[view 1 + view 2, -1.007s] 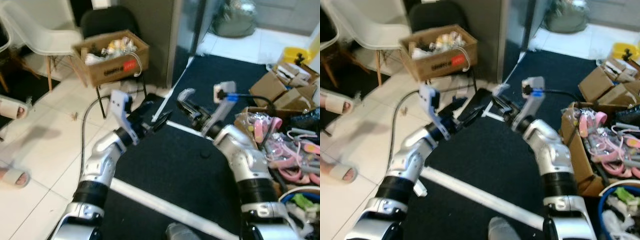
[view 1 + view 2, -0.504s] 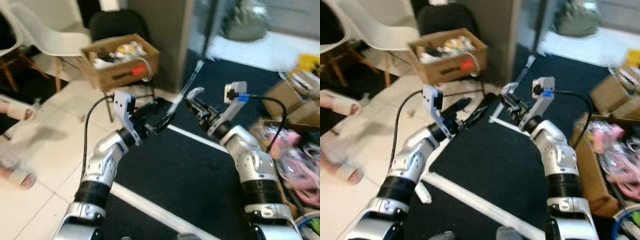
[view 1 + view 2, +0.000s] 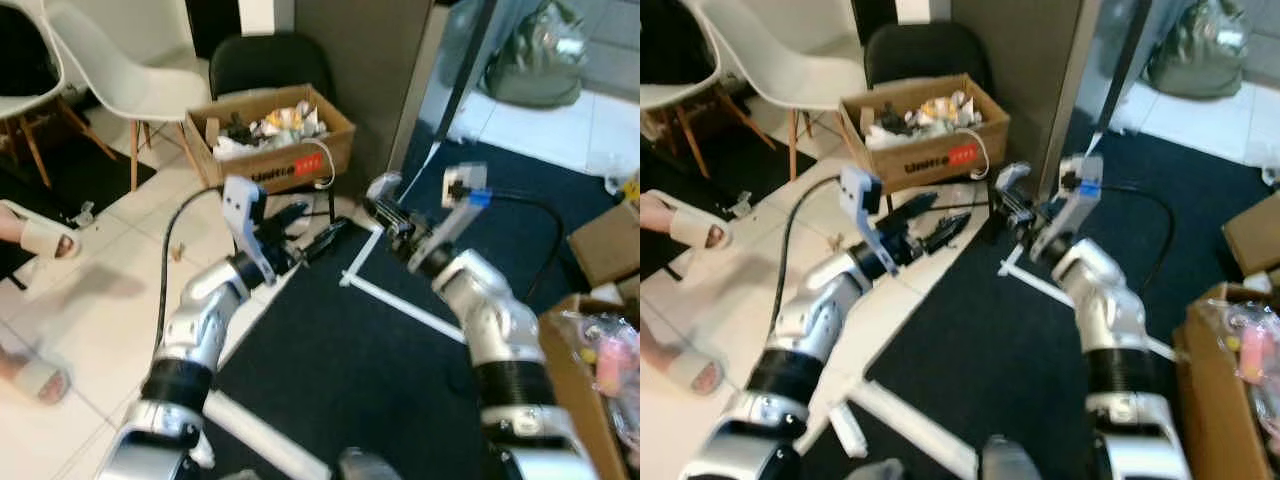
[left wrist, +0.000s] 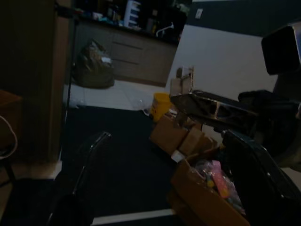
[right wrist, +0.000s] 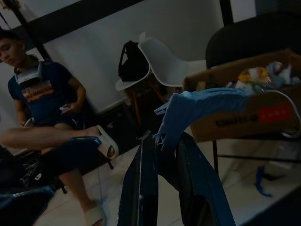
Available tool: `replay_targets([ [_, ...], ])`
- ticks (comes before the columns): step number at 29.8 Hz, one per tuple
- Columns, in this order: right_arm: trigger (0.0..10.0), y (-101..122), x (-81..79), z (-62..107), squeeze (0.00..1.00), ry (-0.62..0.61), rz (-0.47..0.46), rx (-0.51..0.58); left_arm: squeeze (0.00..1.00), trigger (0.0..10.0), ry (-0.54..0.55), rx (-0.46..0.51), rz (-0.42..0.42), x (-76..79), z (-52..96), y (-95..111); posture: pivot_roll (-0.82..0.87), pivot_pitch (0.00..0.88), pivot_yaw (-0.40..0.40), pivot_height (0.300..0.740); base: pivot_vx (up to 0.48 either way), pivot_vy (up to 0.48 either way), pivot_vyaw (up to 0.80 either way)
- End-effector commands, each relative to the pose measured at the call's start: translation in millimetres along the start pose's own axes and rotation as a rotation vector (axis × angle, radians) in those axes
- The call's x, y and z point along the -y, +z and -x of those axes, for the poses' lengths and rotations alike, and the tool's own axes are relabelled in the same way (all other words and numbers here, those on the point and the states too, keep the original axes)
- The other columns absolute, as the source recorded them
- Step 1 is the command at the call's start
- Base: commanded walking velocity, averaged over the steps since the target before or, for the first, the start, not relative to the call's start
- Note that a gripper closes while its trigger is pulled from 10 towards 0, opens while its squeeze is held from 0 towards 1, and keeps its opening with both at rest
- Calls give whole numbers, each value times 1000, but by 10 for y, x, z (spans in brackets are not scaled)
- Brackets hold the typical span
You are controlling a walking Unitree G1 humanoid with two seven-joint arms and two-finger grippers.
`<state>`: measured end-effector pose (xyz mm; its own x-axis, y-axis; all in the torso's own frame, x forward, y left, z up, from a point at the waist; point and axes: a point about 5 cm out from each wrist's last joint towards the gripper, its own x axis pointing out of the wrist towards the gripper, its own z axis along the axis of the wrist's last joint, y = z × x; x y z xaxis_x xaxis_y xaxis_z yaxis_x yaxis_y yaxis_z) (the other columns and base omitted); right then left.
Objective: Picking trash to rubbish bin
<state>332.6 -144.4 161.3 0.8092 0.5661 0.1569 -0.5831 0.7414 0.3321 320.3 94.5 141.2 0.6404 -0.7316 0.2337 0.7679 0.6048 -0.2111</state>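
Trash, a crumpled blue scrap [image 5: 197,110], sits pinched between the right gripper's [image 5: 162,155] nearly closed fingers, its long axis stretching toward the trash-filled cardboard box [image 3: 275,135]. Left gripper [image 3: 315,235] hovers nearby, fingers parted, holding nothing.

1. The place looks like a lived-in home room with cluttered storage.
2. White tiled floor [image 3: 90,290] meets a dark carpet [image 3: 340,350].
3. White shell chairs [image 3: 120,60] stand beyond the fingers, near a trash-filled cardboard box [image 3: 270,140].
4. A person [image 5: 47,108] sits in sandals.
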Motion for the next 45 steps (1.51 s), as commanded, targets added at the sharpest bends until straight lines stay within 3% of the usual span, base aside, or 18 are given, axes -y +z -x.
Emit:
replay_targets([
  [1,10000,-29,-34,-19,0,8,-7,-12,0,10000,1,-14,8,0,8,-28,-108,0,18,740,480,0,-788],
  [36,10000,-10,-31,-12,0,9,-17,8,0,10000,0,-14,6,-1,8,-28,-108,0,17,740,480,0,-27],
  [45,10000,-44,-29,-21,0,7,-4,-31,0,10000,-1,-18,5,0,10,-37,-106,0,16,740,480,0,-756],
])
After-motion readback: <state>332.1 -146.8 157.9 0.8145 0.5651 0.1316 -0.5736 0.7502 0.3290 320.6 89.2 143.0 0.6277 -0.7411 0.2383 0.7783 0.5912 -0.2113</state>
